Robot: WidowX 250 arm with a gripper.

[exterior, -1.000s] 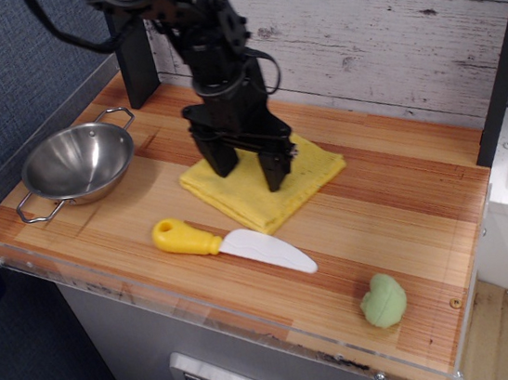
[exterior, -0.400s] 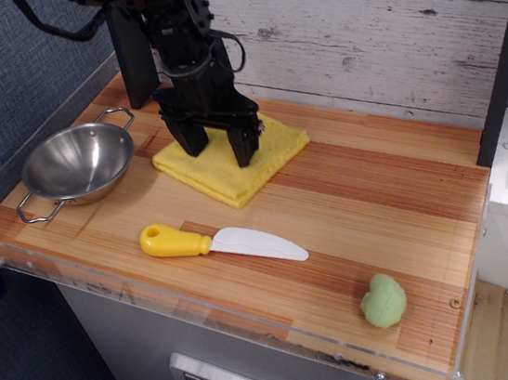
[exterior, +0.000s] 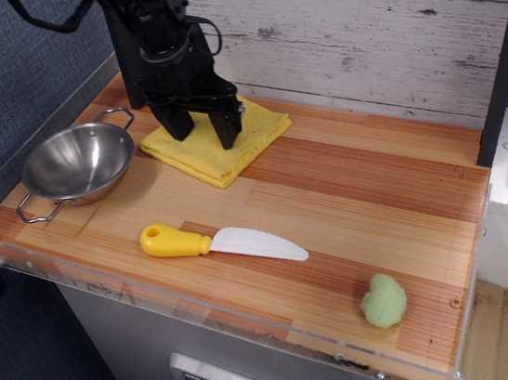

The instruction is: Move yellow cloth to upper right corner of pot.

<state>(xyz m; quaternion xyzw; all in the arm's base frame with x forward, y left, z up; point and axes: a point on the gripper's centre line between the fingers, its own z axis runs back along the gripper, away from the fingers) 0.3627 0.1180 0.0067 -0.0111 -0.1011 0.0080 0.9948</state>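
There are no words, numbers, labels or signs to read anywhere here.

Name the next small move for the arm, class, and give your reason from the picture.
Probably keep pressing and drag a little further left. The yellow cloth lies flat on the wood beside the pot, toward the back wall, with the gripper pressing down on it, fingers spread. More dragging would likely bring it closer to its place.
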